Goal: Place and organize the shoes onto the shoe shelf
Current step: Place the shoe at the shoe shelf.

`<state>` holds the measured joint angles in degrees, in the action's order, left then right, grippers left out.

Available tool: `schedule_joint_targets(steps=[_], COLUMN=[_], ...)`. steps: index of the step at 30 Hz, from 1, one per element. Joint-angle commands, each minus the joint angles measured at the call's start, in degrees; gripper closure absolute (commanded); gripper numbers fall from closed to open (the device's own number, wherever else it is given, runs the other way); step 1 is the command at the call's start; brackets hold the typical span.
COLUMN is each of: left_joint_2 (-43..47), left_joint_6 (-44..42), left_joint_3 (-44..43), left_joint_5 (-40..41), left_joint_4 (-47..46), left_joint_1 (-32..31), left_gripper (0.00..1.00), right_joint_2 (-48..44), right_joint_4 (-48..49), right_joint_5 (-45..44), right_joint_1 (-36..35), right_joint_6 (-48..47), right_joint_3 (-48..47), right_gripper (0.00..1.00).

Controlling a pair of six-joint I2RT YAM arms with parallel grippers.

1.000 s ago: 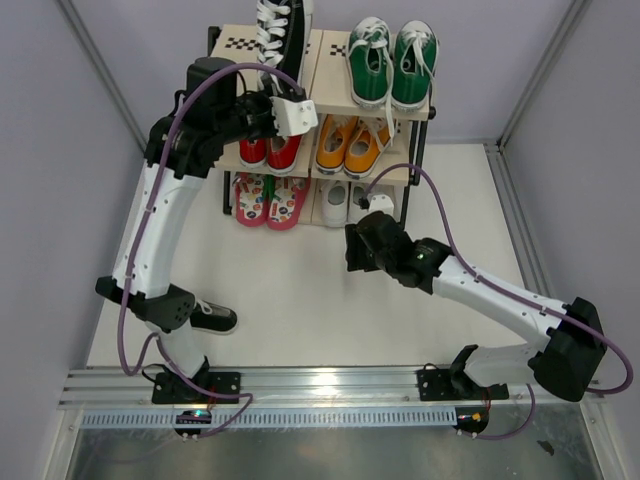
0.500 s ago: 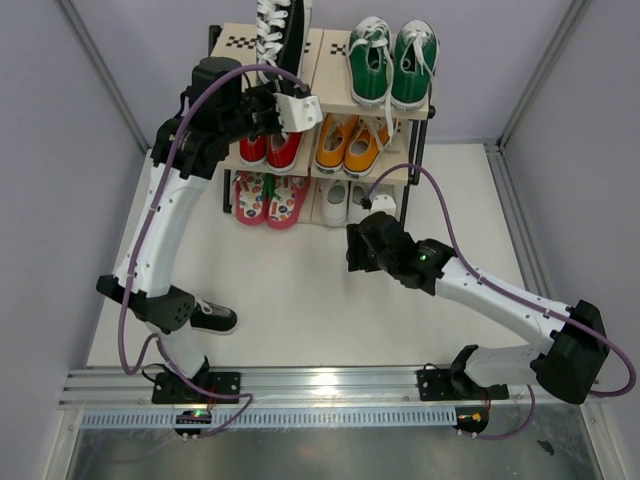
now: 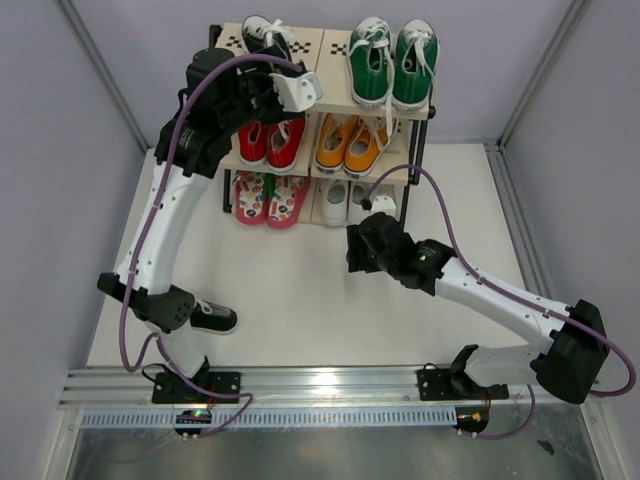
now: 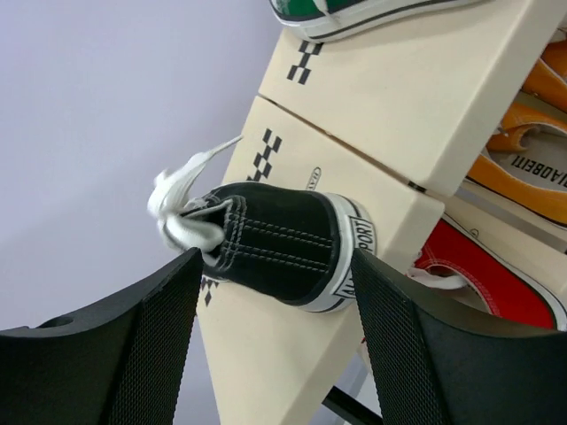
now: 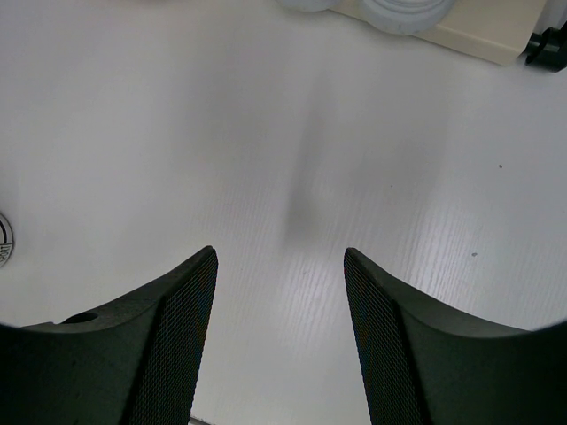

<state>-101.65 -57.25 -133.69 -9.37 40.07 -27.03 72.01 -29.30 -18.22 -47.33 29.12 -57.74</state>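
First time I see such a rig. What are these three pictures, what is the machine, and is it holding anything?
Two white robot arms, bolted at the near edge of a table, each end in a two-finger gripper. One picture looks down from above; the other two come from wrist cameras, dark fingers at the bottom. The left gripper stands open around the heel of a black sneaker lying on top of the shoe shelf. The right gripper is open above the table, holding nothing. A second black sneaker lies on the table.
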Motion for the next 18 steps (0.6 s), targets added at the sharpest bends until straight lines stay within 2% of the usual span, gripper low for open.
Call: schedule_joint_targets(steps=[1,7,11,13,15,16,18], left_joint_2=[0.57,0.57,1.71,2.85,5.21,6.27,9.25], left_joint_6=[2.94,0.91,6.96,15.27,21.63,30.79,40.42], left_joint_3=[-0.79,-0.61,-0.61,-0.52,0.18,1.23,5.88], left_joint_5=[0.05,-0.48,-2.31,-4.95,-7.5,-6.55,-1.57], left_joint_4=[-5.88,-5.36,-7.72,-9.92,-11.15,-15.77,-21.24], left_joint_1=[0.31,0.31,0.31,0.31,0.31,0.31,0.31], left_gripper=[0.29,0.25,0.13,0.04,0.01,0.01,0.01], right_joint_2=[-1.69,-1.96,-2.22,-2.14,-1.96,-1.87,-1.7], right_joint_4=[0.03,0.21,0.12,0.12,0.3,0.3,0.65], right_joint_5=[-0.06,-0.06,0.02,0.02,0.11,0.2,0.64], right_joint_1=[0.31,0.22,0.22,0.22,0.31,0.31,0.22], right_joint_6=[1.11,1.64,1.9,1.9,1.9,1.99,2.25], right_joint_3=[0.43,1.13,1.31,1.4,1.4,1.4,1.57], right_gripper=[0.36,0.36,0.36,0.36,0.36,0.36,0.36])
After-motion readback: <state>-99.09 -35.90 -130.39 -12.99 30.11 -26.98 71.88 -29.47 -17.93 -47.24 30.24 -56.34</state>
